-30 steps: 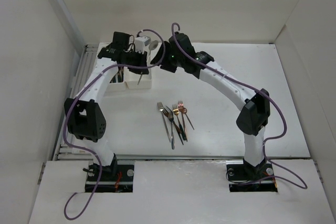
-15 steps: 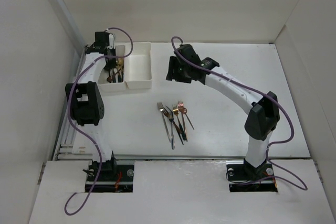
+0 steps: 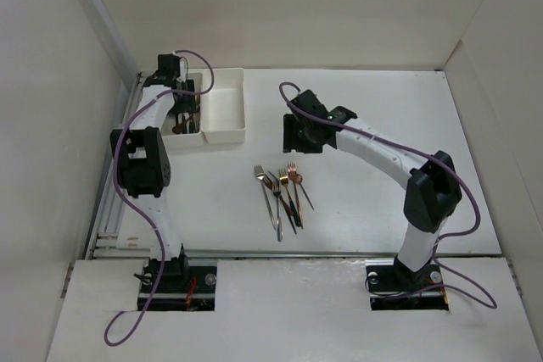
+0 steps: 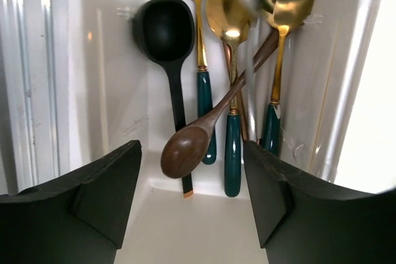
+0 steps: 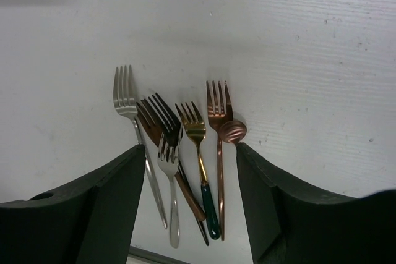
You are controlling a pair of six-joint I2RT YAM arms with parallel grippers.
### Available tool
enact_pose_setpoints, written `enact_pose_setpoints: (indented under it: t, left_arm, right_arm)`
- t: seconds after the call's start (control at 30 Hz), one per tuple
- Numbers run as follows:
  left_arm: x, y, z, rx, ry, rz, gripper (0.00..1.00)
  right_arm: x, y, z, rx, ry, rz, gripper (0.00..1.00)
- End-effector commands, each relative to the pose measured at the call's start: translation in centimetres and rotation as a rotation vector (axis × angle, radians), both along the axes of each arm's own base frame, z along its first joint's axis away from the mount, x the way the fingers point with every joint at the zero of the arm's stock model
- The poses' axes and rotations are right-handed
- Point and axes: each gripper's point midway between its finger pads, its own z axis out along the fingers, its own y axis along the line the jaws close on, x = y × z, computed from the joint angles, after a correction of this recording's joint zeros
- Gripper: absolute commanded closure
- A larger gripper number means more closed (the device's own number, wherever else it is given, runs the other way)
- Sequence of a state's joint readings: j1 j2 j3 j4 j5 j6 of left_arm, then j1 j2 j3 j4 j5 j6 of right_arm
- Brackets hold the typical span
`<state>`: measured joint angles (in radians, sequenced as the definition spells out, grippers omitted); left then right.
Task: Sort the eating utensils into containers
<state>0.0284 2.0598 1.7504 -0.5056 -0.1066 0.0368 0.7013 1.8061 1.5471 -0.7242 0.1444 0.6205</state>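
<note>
Tabletop: forks ahead of right fingers

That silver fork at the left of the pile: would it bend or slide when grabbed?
Likely stiff: the silver fork looks like slim solid metal. Its polished, thin handle lies flat on the table, so it may slip or skid when pinched. Rolling seems unlikely, since it is flat.

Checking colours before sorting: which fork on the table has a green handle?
The gold fork, just left of the copper fork; no other fork there has a green handle.
</note>
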Motion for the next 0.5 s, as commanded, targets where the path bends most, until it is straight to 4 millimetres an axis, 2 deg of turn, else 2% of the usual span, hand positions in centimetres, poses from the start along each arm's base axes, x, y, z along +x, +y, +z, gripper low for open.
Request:
enact_pose_setpoints:
  t: [0.0,0.03,0.1,0.13,0.17,0.27,0.3,0.33,0.37,0.4,0.47]
  left_arm:
    - [0.2,0.6,7.0,0.031,-0.152,0.036,0.35]
    - [0.0,0.9,8.4,0.048,-0.177,0.033,0.35]
    - [-0.6,0.1,8.8,0.066,-0.178,0.011,0.34]
    - [-0.6,0.3,9.6,0.08,-0.198,0.012,0.33]
    - [-0.9,-0.4,10.4,0.085,-0.212,-0.009,0.33]
    - [-1.4,-1.4,11.5,0.1,-0.228,-0.052,0.3]
    - [-1.5,-2.0,12.2,0.101,-0.242,-0.076,0.3]
    - [-2.0,-2.1,12.1,0.107,-0.228,-0.1,0.29]
    - [-2.1,-2.1,12.5,0.108,-0.237,-0.1,0.29]
    - [-2.3,-2.1,12.3,0.108,-0.225,-0.1,0.29]
    - [-3.0,-1.9,12.5,0.129,-0.205,-0.125,0.29]
  right_arm:
    - [0.5,-0.3,2.5,0.022,-0.074,0.011,0.34]
    - [0.4,-0.5,2.3,0.01,-0.068,0.018,0.34]
    - [0.2,-1.0,1.8,-0.02,-0.062,0.02,0.31]
    - [0.1,-1.4,1.6,-0.042,-0.061,0.027,0.31]
    - [0.0,-1.7,0.9,-0.069,-0.054,0.037,0.29]
    - [-0.3,-2.4,-0.3,-0.123,-0.033,0.06,0.28]
    - [-0.4,-2.7,-1.0,-0.141,-0.022,0.056,0.3]
    - [-0.7,-3.0,-2.1,-0.164,-0.001,0.066,0.41]
    - [-0.7,-3.0,-2.1,-0.164,-0.001,0.066,0.41]
    - [-0.7,-3.0,-2.1,-0.164,-0.001,0.066,0.53]
    - [-0.8,-3.4,-2.5,-0.17,-0.008,0.06,0.59]
